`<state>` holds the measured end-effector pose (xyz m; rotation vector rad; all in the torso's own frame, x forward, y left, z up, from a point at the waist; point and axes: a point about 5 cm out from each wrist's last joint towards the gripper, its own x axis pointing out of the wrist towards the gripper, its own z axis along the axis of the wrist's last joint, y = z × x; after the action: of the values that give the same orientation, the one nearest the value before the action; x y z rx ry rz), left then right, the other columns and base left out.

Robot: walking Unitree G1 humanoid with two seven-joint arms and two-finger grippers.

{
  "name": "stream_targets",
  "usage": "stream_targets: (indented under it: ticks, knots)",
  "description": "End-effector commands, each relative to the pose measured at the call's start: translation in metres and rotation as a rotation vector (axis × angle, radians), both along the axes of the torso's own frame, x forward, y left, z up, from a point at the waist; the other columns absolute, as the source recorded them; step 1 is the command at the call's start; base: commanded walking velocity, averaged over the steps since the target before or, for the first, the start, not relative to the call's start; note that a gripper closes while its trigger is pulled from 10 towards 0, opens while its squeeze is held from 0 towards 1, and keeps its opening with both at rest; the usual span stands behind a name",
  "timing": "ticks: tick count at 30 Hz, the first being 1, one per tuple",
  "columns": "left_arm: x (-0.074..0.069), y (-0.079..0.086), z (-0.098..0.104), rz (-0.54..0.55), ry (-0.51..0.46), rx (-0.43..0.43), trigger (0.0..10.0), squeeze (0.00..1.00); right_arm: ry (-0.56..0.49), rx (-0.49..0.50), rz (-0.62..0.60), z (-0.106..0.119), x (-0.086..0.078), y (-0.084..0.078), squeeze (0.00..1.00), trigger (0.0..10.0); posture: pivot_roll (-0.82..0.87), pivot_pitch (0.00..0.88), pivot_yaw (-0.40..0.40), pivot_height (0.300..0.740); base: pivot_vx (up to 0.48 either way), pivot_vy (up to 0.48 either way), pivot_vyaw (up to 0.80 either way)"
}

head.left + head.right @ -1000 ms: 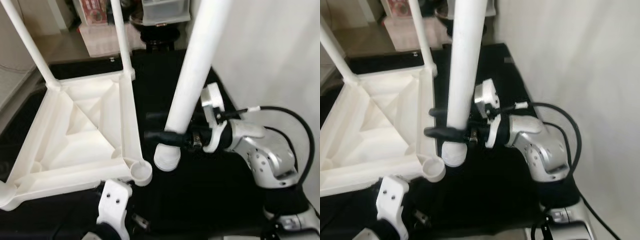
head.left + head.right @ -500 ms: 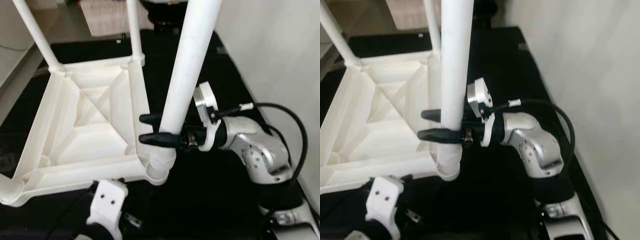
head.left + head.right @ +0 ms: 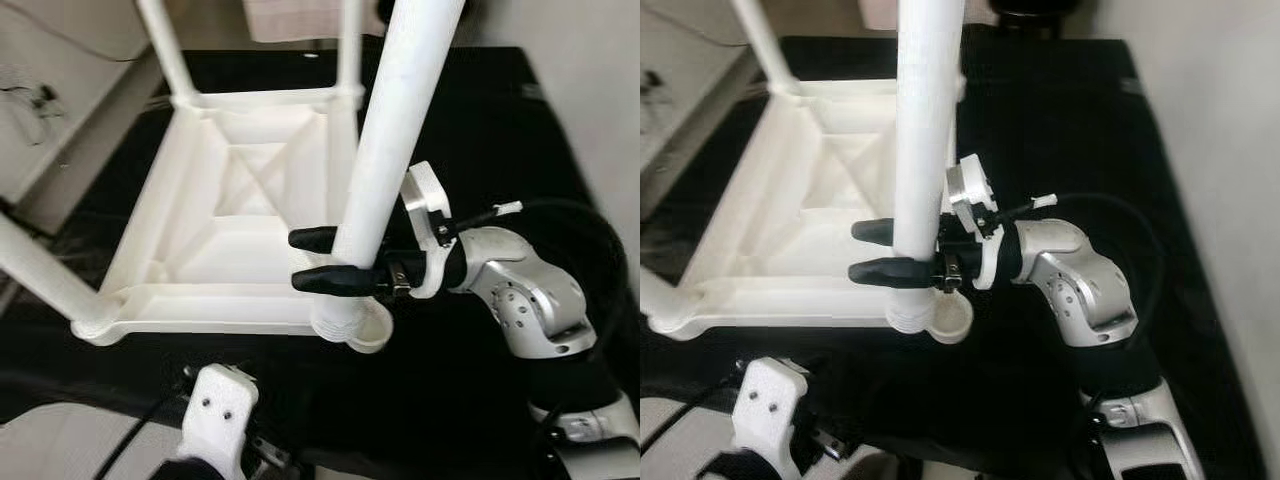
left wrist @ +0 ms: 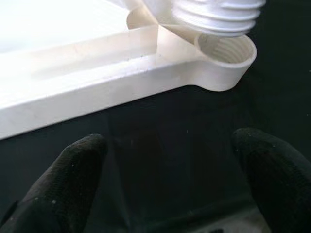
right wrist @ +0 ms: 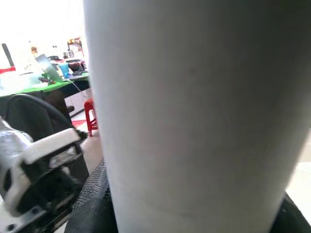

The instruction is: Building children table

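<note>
Table top (image 3: pixel 240 230), ribbed white plastic, lies upside down on a black mat (image 3: pixel 470 120). Right end effector (image 3: pixel 312 260) clamps the smooth round leg (image 3: pixel 385 170), now closer over the threaded corner socket (image 3: pixel 372 330). Left end effector (image 4: pixel 170 189) spread apart below.

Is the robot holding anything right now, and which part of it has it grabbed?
The right pincer grips the white table leg low on its shaft, just above the threaded end. The left pincer is open, holding nothing.

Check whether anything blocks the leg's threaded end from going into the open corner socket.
Nothing visible does. The right gripper is clamped on the white leg, whose threaded end hangs just above and slightly off the open socket on the upturned tabletop. The socket's mouth is bare. The left gripper waits open nearby.
</note>
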<state>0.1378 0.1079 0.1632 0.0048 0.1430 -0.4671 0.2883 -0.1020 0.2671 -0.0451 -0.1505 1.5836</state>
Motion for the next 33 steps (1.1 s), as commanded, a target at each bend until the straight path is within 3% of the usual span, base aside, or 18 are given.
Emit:
stream_targets:
  ticks: [1,4,9,12,15,24,27,33]
  knots:
    - [-0.001,0.001,-0.001,-0.009,-0.007,0.024,10.0,0.0,-0.024,0.026,-0.003,0.006,0.0,0.002,0.0,10.0,-0.04,0.304,0.02,0.74,0.0,0.0,0.8]
    - [0.005,0.001,-0.001,-0.033,-0.037,0.048,10.0,0.0,-0.031,0.063,-0.088,0.007,0.01,0.0,0.0,10.0,-0.03,0.308,0.023,0.74,0.0,0.0,0.0]
    - [0.01,0.006,-0.005,-0.036,-0.042,0.049,10.0,0.0,-0.04,0.095,-0.103,0.008,0.012,-0.009,0.0,10.0,-0.04,0.308,0.026,0.74,0.0,0.0,0.0]
    - [0.009,0.003,-0.004,-0.087,-0.03,-0.023,10.0,0.0,-0.055,0.111,-0.056,0.011,0.002,-0.026,0.0,10.0,-0.04,0.318,0.041,0.74,0.0,0.0,0.0]
    - [0.009,0.002,-0.004,-0.107,-0.029,-0.038,10.0,0.0,-0.064,0.107,-0.035,0.01,-0.002,-0.031,0.0,10.0,-0.03,0.322,0.044,0.74,0.0,0.0,0.0]
    - [0.007,0.005,-0.003,-0.146,-0.033,-0.065,10.0,0.0,-0.174,-0.016,-0.087,-0.006,-0.008,-0.04,0.0,10.0,-0.03,0.334,0.08,0.74,0.0,0.0,0.0]
    - [0.006,0.008,-0.003,-0.149,-0.034,-0.067,10.0,0.0,-0.223,-0.1,-0.091,-0.013,-0.009,-0.04,0.0,10.0,-0.03,0.338,0.091,0.74,0.0,0.0,0.0]
    - [0.004,0.009,-0.004,-0.165,-0.03,-0.069,10.0,0.0,-0.211,-0.157,-0.036,-0.021,-0.016,-0.044,0.0,10.0,-0.02,0.339,0.097,0.74,0.0,0.0,0.0]
